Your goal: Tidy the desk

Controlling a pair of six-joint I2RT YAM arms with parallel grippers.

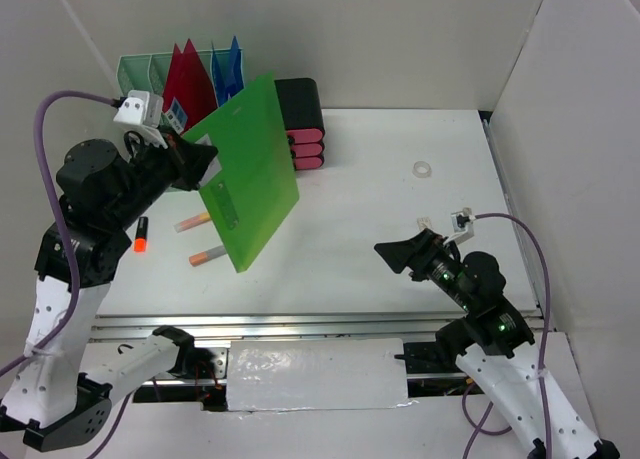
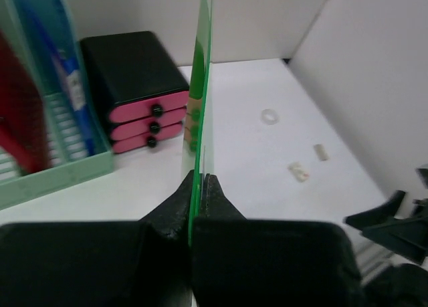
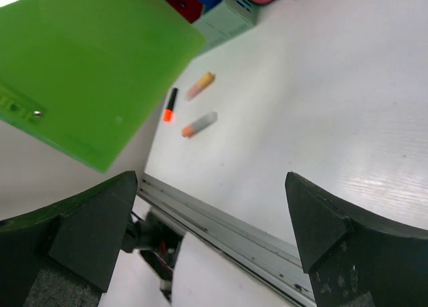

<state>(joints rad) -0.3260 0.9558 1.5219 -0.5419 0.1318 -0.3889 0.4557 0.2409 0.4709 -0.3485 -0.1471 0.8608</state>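
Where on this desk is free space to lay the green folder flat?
The widest bare patch of the desk lies in the middle, between the drawer box, the tape ring and the right gripper. The back right corner is bare too. The left is crowded: three markers lie near the lifted green folder, before the file rack.

The bench (image 1: 400, 229) is rendered in plain white and edged along the bottom of the frame by a silver rail (image 1: 300, 324). At centre left an unpatterned bright green sheet (image 1: 245, 169) is shown. At upper left a mint-green rack (image 1: 135, 74) is filled with a red folder (image 1: 188, 79) and blue folders (image 1: 228, 67). The drawer box (image 1: 298, 104) is coloured black with pink fronts. At left a black marker (image 1: 142, 235) is tipped with orange, a pale pink marker (image 1: 192, 221) is ended in orange, and a grey marker (image 1: 207, 256) is capped in orange. The left gripper (image 2: 202, 180) and the right gripper (image 3: 210, 183) are finished in black, and the cables (image 1: 527, 241) are sheathed in purple.
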